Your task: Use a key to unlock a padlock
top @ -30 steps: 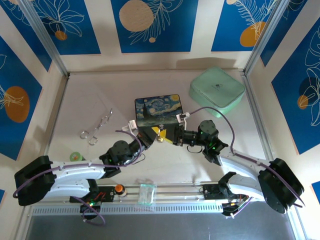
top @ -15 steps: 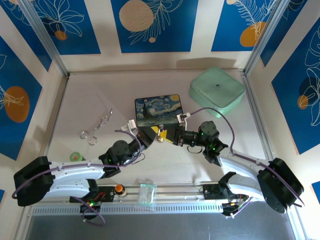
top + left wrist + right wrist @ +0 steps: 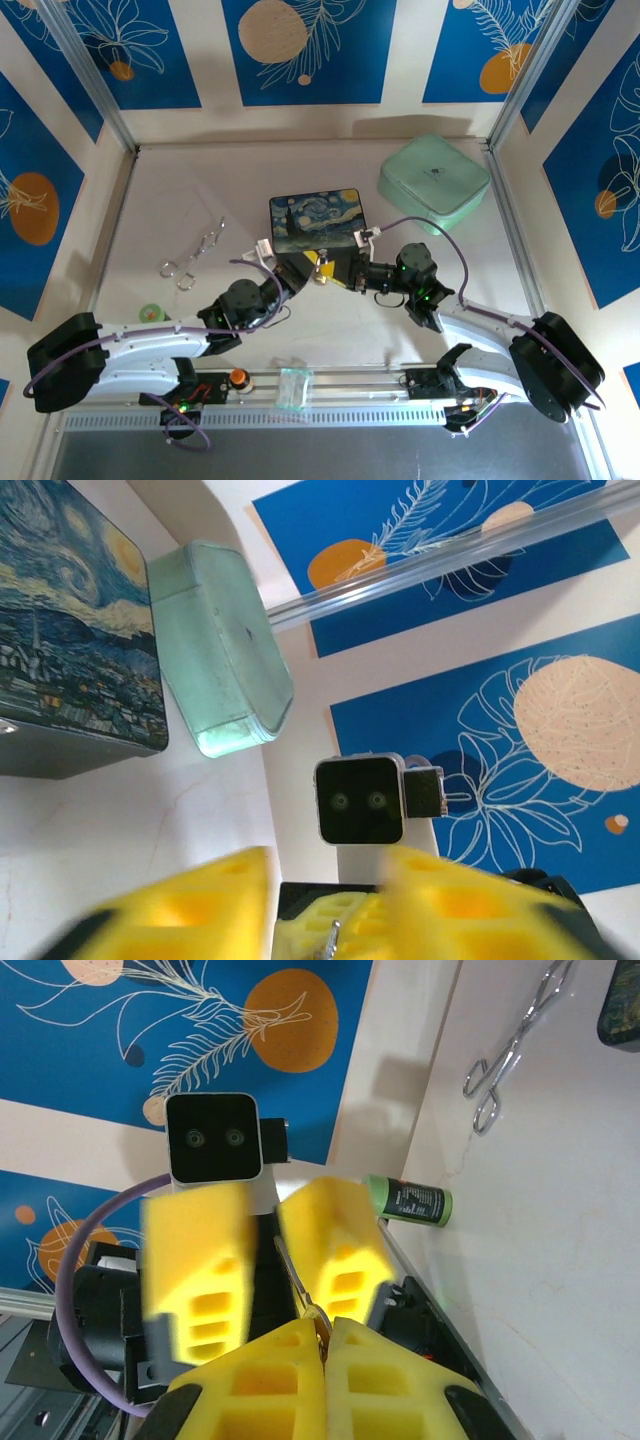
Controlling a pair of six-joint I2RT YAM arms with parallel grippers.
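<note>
In front of the starry-night box (image 3: 317,222) the two grippers meet tip to tip. My right gripper (image 3: 322,1332) is shut on a small brass piece (image 3: 318,1316) with a thin silver strip (image 3: 293,1272) sticking out of it. It looks like the padlock seen edge-on. My left gripper (image 3: 262,1195) stands open just beyond, its blurred yellow fingers (image 3: 335,1240) on either side of the strip and not touching it. In the left wrist view the left gripper (image 3: 328,865) is open around the right gripper's shut tips (image 3: 340,925). I cannot make out a key.
A mint-green case (image 3: 433,183) lies at the back right. Metal tongs (image 3: 190,258) and a green bottle (image 3: 151,312) lie on the left. A small clear box (image 3: 291,388) sits on the front rail. The box stands right behind both grippers.
The right gripper has edged slightly left toward the left gripper. Otherwise both arms hold the same pose.
</note>
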